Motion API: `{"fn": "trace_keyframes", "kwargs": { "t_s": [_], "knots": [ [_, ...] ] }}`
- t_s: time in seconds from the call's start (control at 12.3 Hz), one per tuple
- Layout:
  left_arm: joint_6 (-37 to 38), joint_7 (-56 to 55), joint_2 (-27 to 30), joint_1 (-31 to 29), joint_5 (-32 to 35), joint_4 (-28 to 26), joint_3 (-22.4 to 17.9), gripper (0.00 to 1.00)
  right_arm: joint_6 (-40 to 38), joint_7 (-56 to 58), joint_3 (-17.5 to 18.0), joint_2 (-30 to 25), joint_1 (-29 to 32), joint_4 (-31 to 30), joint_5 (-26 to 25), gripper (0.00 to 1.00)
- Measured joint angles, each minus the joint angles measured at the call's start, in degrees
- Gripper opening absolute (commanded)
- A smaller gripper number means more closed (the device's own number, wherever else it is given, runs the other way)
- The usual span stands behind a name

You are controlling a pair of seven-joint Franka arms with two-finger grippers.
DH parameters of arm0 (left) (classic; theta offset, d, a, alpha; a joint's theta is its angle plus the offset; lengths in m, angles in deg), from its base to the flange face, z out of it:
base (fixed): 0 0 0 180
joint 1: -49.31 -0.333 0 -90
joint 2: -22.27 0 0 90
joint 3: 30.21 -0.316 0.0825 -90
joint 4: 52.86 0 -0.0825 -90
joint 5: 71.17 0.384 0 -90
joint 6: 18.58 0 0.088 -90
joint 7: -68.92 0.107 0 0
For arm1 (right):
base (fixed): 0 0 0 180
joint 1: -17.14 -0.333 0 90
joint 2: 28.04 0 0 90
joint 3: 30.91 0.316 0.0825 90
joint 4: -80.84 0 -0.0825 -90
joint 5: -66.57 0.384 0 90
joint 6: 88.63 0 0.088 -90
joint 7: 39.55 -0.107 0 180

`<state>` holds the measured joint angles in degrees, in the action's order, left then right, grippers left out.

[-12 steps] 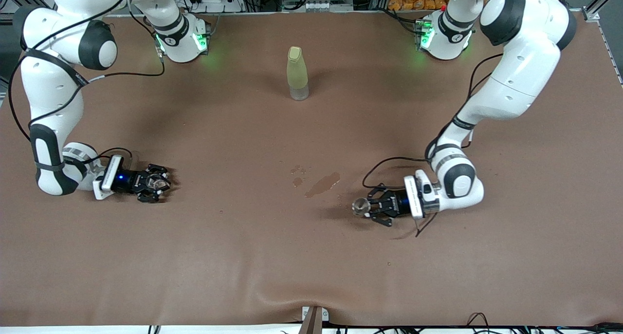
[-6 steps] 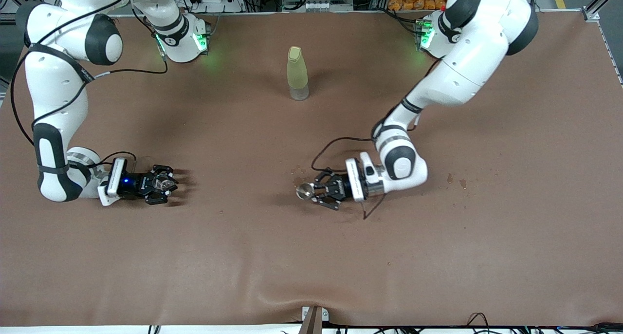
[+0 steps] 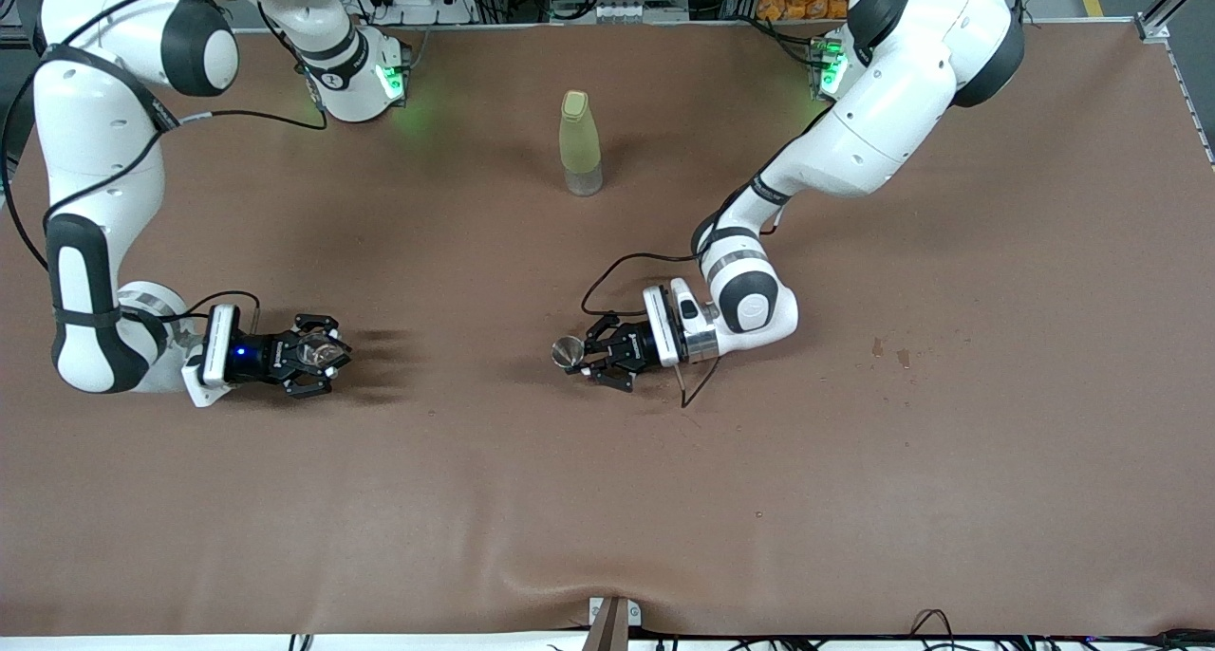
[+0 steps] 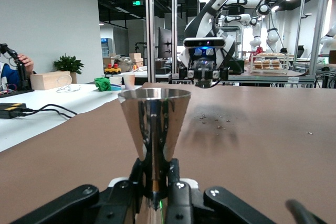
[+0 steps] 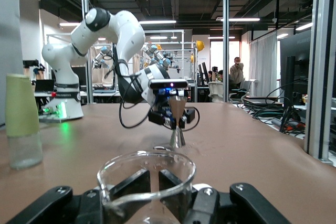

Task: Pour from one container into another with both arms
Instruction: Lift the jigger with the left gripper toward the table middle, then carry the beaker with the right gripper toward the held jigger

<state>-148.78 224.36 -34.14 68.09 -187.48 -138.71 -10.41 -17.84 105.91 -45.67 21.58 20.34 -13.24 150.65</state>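
The tiny clear cup (image 3: 311, 351) with a spout sits upright between the fingers of my right gripper (image 3: 318, 353), low over the table at the right arm's end. Its rim fills the foreground of the right wrist view, clear cup (image 5: 147, 176), right gripper (image 5: 160, 195). My left gripper (image 3: 581, 355) is shut on the waist of the shiny hourglass metal cup (image 3: 568, 351), held upright and low over the table's middle. In the left wrist view the metal cup (image 4: 155, 121) stands above the left gripper (image 4: 156, 177). Both cups face each other across a wide gap.
A tall yellow-green bottle (image 3: 580, 143) stands mid-table, farther from the front camera than both grippers; the bottle (image 5: 22, 121) also shows in the right wrist view. Small dark spots (image 3: 887, 351) mark the brown table cover toward the left arm's end.
The left arm has swung the metal cup toward the right arm's end, over the middle of the table. The right gripper with the clear cup has crept slightly toward it.
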Motion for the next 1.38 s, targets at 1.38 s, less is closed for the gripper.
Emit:
{"fn": "trace_keyframes", "kwargs": {
  "t_s": [1.38],
  "knots": [
    [0.0,0.0,-0.85,1.38,-0.22,-0.11,-0.2,0.0,13.23,-13.43,-3.11,-30.23,-15.12,-26.9,5.81,0.0]
  ]
}}
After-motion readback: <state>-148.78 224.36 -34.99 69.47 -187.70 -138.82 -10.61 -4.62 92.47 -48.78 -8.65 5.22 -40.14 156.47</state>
